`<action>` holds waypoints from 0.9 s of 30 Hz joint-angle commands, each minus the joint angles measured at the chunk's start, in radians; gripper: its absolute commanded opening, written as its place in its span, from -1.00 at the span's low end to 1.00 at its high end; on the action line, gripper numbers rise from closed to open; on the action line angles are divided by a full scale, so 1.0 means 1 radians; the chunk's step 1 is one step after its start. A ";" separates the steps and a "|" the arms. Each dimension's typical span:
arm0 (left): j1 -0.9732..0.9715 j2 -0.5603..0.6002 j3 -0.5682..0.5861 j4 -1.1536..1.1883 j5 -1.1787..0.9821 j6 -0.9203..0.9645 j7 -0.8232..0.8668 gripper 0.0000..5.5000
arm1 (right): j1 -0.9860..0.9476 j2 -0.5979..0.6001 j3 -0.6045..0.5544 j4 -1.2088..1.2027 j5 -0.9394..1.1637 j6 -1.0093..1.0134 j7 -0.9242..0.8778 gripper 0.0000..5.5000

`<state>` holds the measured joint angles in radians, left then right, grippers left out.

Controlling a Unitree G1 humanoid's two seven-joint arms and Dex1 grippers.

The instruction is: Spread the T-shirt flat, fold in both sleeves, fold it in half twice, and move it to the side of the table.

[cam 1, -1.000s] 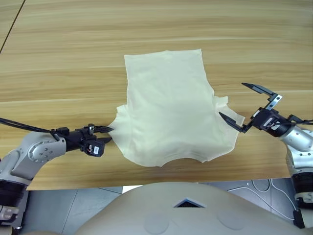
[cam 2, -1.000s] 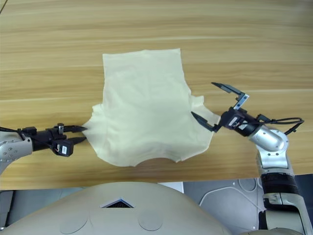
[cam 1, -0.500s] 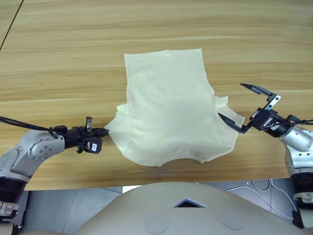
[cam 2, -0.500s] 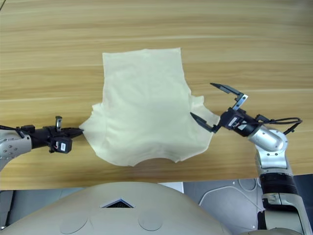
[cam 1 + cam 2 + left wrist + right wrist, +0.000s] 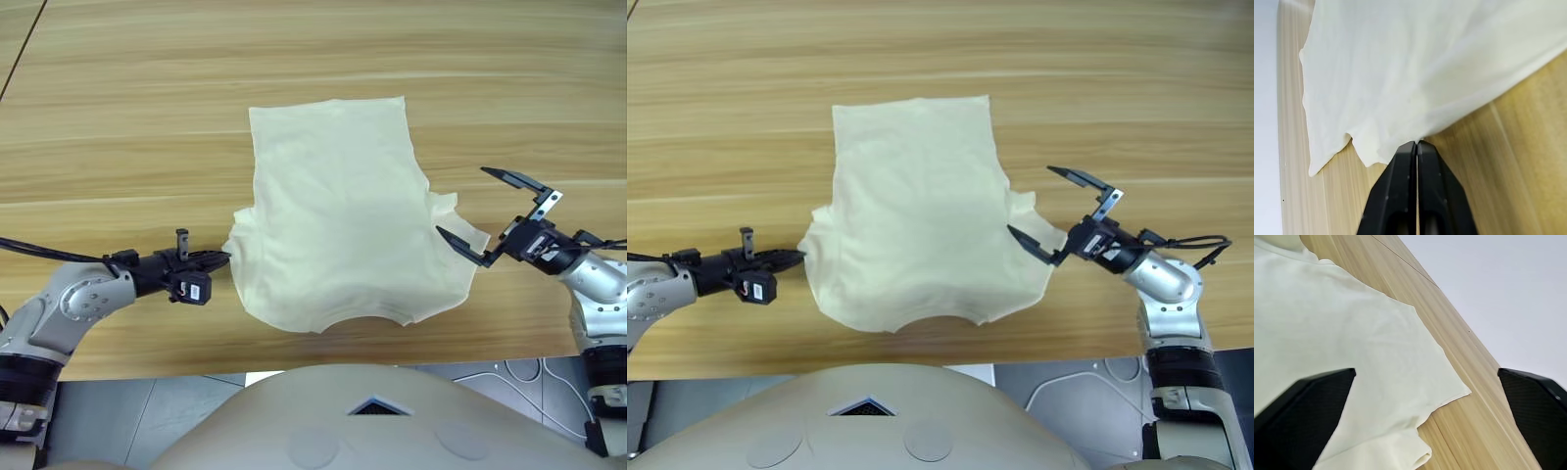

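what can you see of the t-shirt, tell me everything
The pale cream fabric T-shirt lies mostly flat, lightly wrinkled, on the wooden table, hem far, neckline near the robot. Its left sleeve is bunched where the shut left tool meets it; the open right tool is at its right sleeve.

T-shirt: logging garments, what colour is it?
Plain pale cream T-shirt, clearest in the left eye view.

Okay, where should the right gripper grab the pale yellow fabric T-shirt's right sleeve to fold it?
Pinch the sleeve at its outer hem corner, coming from the robot's right. It lies flat on the wooden table, clear of the body, beside the open right gripper.
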<state>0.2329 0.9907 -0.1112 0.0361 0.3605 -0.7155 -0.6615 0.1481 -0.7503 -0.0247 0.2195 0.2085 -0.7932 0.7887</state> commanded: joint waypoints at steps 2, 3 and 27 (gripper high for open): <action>-0.035 -0.017 -0.005 0.025 0.034 -0.027 0.047 -0.99 | 0.004 0.007 0.000 -0.017 0.003 0.005 0.013 0.96; -0.042 -0.023 -0.009 0.029 0.042 -0.033 0.056 -0.99 | 0.004 0.007 0.000 -0.019 0.003 0.005 0.013 0.96; -0.166 -0.196 -0.174 0.056 0.089 -0.113 0.118 -0.99 | -0.030 0.020 0.004 -0.010 -0.006 0.009 0.028 0.96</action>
<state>0.0802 0.7979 -0.2728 0.0934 0.4462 -0.8219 -0.5510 0.1376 -0.7299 -0.0209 0.2045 0.2071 -0.7866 0.8067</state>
